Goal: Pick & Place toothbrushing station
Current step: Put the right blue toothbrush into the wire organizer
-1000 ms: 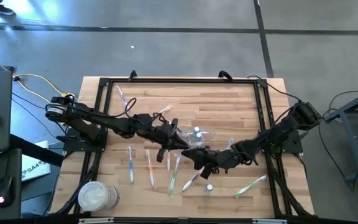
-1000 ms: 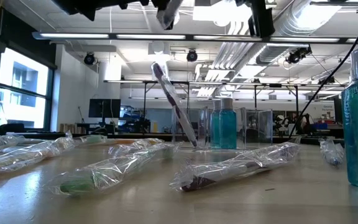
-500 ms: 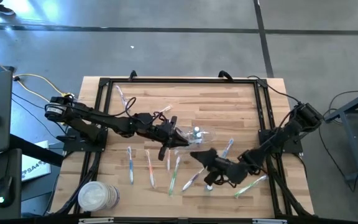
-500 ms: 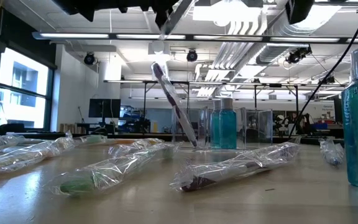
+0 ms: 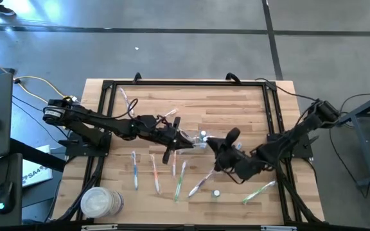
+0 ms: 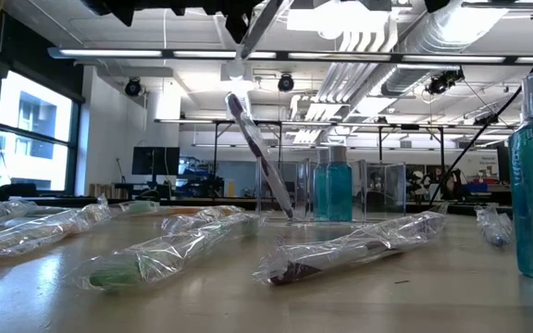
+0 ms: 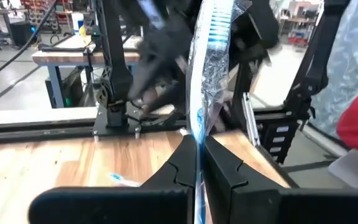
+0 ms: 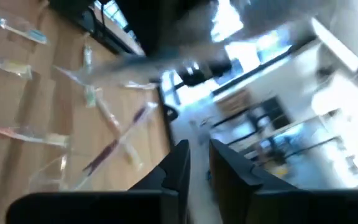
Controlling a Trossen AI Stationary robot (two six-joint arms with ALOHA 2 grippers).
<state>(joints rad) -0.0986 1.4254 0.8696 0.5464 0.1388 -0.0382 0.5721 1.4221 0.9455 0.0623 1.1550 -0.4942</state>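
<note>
Left claw [image 7: 197, 158], near the worktop's [image 5: 236, 102] centre, is closed on a wrapped blue toothbrush [image 7: 207, 68], held upright above the transparent container [image 5: 201, 139]; right claw [image 8: 197, 165], just toward 3 o'clock of the container, is seen nearly closed, nothing visible between its fingers; one toothbrush is already leaned in the container; several wrapped toothbrushes [image 5: 156, 173] and a small upright bottle are left toward 6 o'clock; the task is judged early.
</note>
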